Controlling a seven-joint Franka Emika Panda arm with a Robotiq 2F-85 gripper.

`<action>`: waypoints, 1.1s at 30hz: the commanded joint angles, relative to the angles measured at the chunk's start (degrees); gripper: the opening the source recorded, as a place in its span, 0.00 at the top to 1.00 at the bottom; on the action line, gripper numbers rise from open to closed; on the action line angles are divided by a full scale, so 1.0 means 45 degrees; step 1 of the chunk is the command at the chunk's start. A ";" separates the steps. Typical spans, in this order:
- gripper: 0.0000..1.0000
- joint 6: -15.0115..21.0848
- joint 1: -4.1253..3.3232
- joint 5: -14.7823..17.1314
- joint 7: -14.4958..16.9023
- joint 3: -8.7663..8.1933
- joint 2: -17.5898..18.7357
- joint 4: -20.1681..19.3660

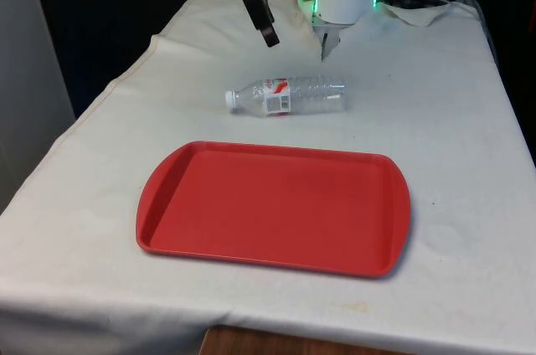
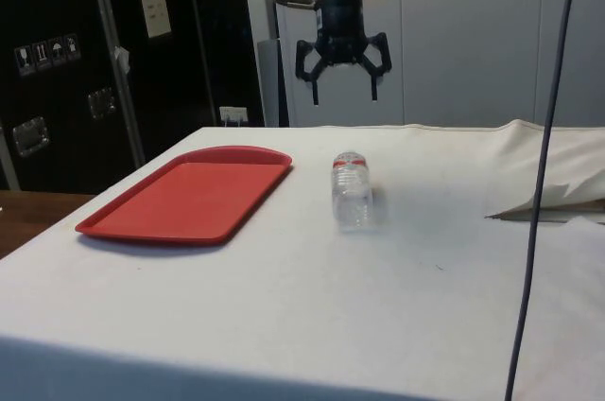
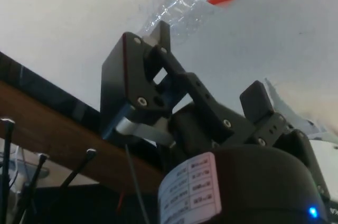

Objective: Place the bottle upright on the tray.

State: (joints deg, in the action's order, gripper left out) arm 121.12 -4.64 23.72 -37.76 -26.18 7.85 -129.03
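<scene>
One bottle [image 1: 287, 95] lies sideways on the bench [image 1: 452, 120] beyond one red tray [image 1: 272, 206], jaws spread wide above.

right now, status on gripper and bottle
Gripper open, above the table. Bottle on its side, off the tray. Nothing in the way.

We note a black end effector [image 2: 342, 68] with angular linked fingers [image 3: 138, 76] fastened by silver screws. A white printed label sits on its rounded body.
</scene>
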 commanded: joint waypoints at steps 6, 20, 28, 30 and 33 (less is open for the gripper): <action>0.00 -0.0420 0.0076 0.0598 0.0407 -0.0025 0.0255 0.0140; 0.00 -0.1401 0.0102 0.1719 0.1095 -0.0242 0.1159 0.0713; 0.00 -0.2126 0.0140 0.2406 0.1477 -0.0369 0.1808 0.1159; 0.00 -0.2279 0.0140 0.2572 0.1566 -0.0407 0.1961 0.1261; 0.00 -0.2457 0.0153 0.2712 0.1655 -0.0433 0.2101 0.1362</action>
State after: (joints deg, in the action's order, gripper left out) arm 110.87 -4.35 35.12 -30.77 -28.36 16.96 -123.24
